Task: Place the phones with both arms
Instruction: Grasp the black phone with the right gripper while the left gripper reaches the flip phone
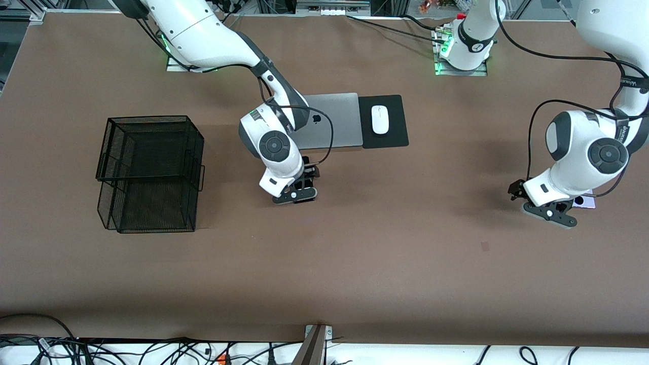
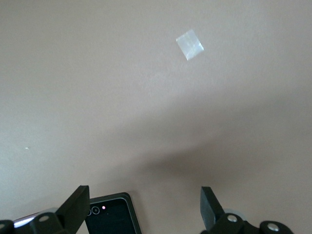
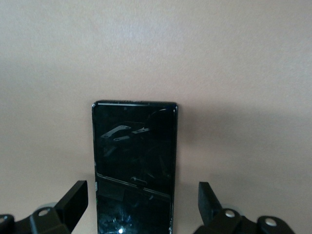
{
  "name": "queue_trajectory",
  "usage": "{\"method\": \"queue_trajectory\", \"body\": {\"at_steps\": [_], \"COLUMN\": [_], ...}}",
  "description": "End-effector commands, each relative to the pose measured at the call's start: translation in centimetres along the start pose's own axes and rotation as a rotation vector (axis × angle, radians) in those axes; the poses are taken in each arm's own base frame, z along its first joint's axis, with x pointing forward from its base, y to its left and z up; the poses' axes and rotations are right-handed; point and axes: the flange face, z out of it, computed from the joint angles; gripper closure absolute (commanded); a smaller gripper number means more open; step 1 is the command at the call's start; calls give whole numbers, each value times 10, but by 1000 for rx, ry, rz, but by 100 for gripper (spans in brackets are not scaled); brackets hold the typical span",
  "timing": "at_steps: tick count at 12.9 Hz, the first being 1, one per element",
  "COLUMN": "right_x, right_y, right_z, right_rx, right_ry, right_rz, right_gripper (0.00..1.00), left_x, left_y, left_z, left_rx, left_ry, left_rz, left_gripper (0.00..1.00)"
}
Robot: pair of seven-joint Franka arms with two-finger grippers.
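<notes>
My right gripper (image 1: pixel 299 192) is low over the table's middle, near the laptop. In the right wrist view it (image 3: pixel 141 187) is open, its fingers on either side of the long black slab phone (image 3: pixel 134 165), which lies flat. My left gripper (image 1: pixel 550 212) is well above the table at the left arm's end. In the left wrist view it (image 2: pixel 145 192) is open and empty, and the small squarish black phone (image 2: pixel 109 217) lies between the jaws, close to one finger. An edge of the lavender-white phone (image 1: pixel 588 201) shows beside the left wrist. Both black phones are hidden in the front view.
A black wire mesh basket (image 1: pixel 149 172) stands toward the right arm's end. A silver laptop (image 1: pixel 332 121) and a white mouse (image 1: pixel 380 119) on a black pad (image 1: pixel 395 137) lie near the bases. A small tape square (image 1: pixel 485 246) is on the brown table; it also shows in the left wrist view (image 2: pixel 189 45).
</notes>
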Motion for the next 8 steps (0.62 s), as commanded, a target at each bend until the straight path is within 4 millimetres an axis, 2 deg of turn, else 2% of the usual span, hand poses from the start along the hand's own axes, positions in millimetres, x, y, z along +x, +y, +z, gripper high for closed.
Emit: {"method": "queue_trajectory", "body": {"at_steps": [1,7,8], "right_x": [-11,-14,-14], "right_y": [-5,-8,-8], "right_z": [2,12,15], "right_rx": [5,14,12], "right_ry": [14,37,34], "right_rz": [3,17,17], "right_gripper": [0,0,0], "left_x": [-38,-90,-91], "left_y": [-17,-77,-77], "left_z": [-3,21,28], "left_rx": [23,4,1], "left_ry": [29,21,21], "left_rz": [21,-186,-199], "left_gripper": [0,0,0]}}
